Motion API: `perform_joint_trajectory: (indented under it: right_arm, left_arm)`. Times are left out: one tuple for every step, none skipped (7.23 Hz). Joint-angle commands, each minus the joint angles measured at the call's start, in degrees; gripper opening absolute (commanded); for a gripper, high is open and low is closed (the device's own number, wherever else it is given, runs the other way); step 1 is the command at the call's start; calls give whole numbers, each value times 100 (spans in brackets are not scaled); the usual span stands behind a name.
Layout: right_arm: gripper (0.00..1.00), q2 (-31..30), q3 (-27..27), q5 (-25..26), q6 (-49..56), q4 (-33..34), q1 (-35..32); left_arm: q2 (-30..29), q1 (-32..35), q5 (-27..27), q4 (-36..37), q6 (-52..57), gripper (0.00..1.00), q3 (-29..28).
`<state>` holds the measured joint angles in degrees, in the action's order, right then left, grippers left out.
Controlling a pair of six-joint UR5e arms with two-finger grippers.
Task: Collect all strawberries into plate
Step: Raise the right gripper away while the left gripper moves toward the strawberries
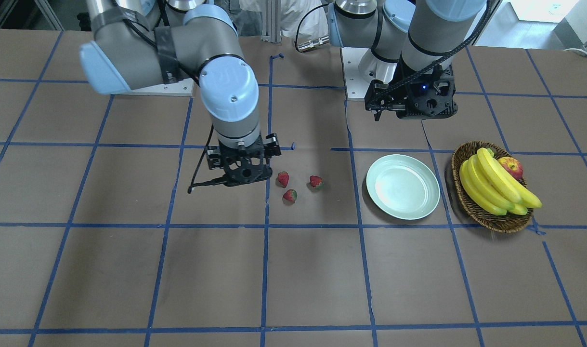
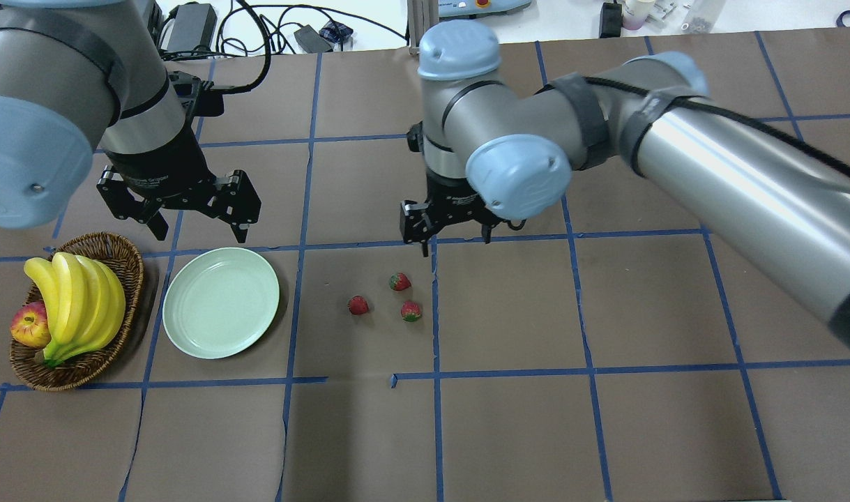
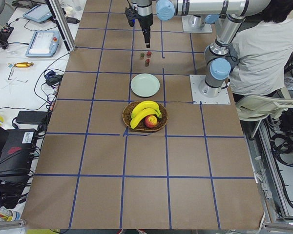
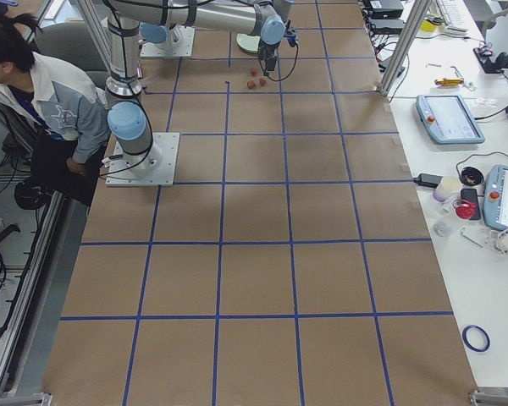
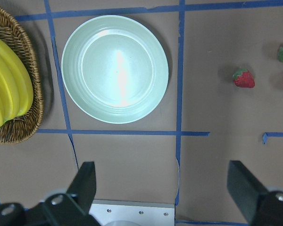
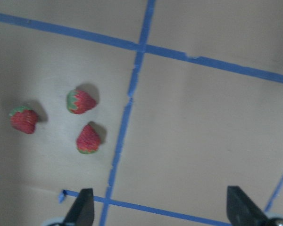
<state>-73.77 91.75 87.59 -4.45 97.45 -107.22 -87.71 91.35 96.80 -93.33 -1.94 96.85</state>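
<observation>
Three strawberries lie close together on the brown table, one (image 2: 399, 282) farther back, one (image 2: 358, 305) toward the plate and one (image 2: 411, 311) beside it. The pale green plate (image 2: 221, 302) sits to their left with nothing in it. My right gripper (image 2: 456, 236) hangs open above the table just behind the berries; its wrist view has all three strawberries (image 6: 81, 101) left of centre, clear of the fingers. My left gripper (image 2: 200, 226) is open and holds nothing, hovering behind the plate (image 5: 115, 68), with a strawberry (image 5: 244, 78) off to the right in its wrist view.
A wicker basket (image 2: 128, 279) with bananas (image 2: 76, 307) and an apple (image 2: 28, 324) stands left of the plate. Blue tape lines grid the table. A person (image 3: 263, 44) sits by the robot's base.
</observation>
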Motion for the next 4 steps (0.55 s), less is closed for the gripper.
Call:
perform_joint_trajectory:
  right_arm:
    - [100, -558, -52, 556, 593, -648, 822]
    - [100, -621, -148, 636, 603, -657, 1130]
    - [100, -648, -227, 802, 603, -736, 1325]
    - [100, -735, -245, 821, 621, -737, 1422]
  left_arm:
    - [-132, 92, -12, 60, -540, 100, 27]
    - [-228, 337, -38, 391, -666, 100, 70]
    - [-377, 548, -47, 708, -945, 100, 149]
    - [-466, 750, -125, 911, -1053, 100, 185]
